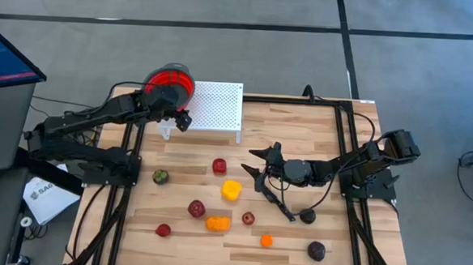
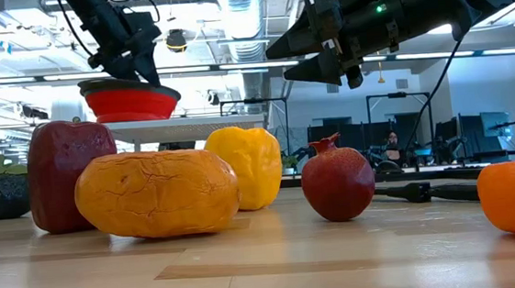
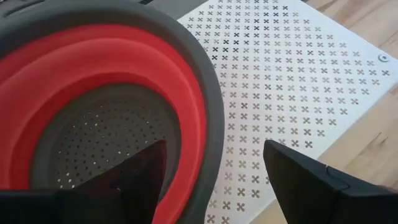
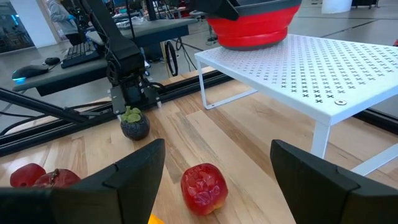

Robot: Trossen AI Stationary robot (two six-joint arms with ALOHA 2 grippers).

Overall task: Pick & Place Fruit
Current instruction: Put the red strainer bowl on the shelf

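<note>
- High view puts my right gripper (image 1: 261,165) over the counter (image 1: 296,233) beside the red fruit (image 1: 219,166), fingers spread wide, holding nothing.
- My worry: that fruit (image 4: 204,186) is rounded, so an off-centre close could squirt it sideways into the yellow fruit (image 1: 231,189).
- Left wrist view shows my left fingers (image 3: 140,177) straddling the grey rim of the red colander (image 3: 93,74) on the white perforated shelf (image 3: 292,68); I judge them gripping it, part open.
- If that hold slips, the colander (image 1: 169,84) could tip off the shelf edge.
- Remaining fruit lie scattered on the counter: the orange one (image 1: 218,223), the dark purple one (image 1: 317,250).
</note>
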